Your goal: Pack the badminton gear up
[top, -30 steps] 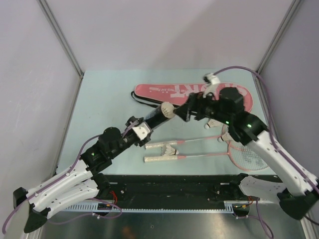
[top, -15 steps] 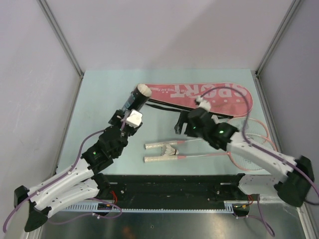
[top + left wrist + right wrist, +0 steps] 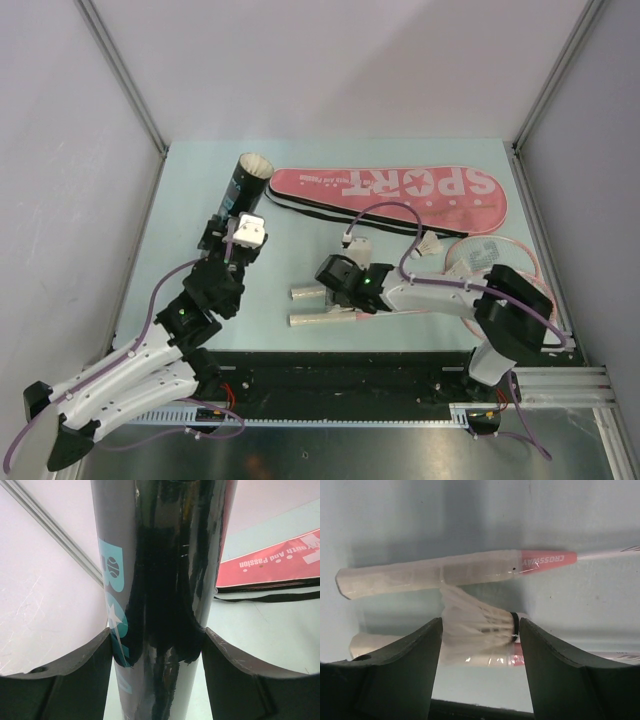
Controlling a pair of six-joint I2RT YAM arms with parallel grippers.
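My left gripper (image 3: 238, 212) (image 3: 155, 636) is shut on the black lettered tube (image 3: 247, 182) (image 3: 165, 555), which stands tilted with its open mouth up at the back left. Low over the table, my right gripper (image 3: 345, 293) (image 3: 480, 626) has a finger at each end of a white feather shuttlecock (image 3: 479, 621), which lies across the lower of two white racket handles (image 3: 306, 293) (image 3: 430, 575). The pink racket heads (image 3: 497, 262) lie at the right. The pink SPORT bag (image 3: 400, 188) lies behind. Another shuttlecock (image 3: 430, 247) rests beside the bag.
The bag's black strap (image 3: 300, 210) (image 3: 270, 597) trails on the table between the tube and the bag. Metal frame posts (image 3: 120, 75) rise at the back corners. A black rail (image 3: 340, 375) runs along the near edge.
The left arm swung the tube left and more upright, and the shuttlecock at its mouth still shows. The right arm came down from the bag to the handles and narrowed its jaws.
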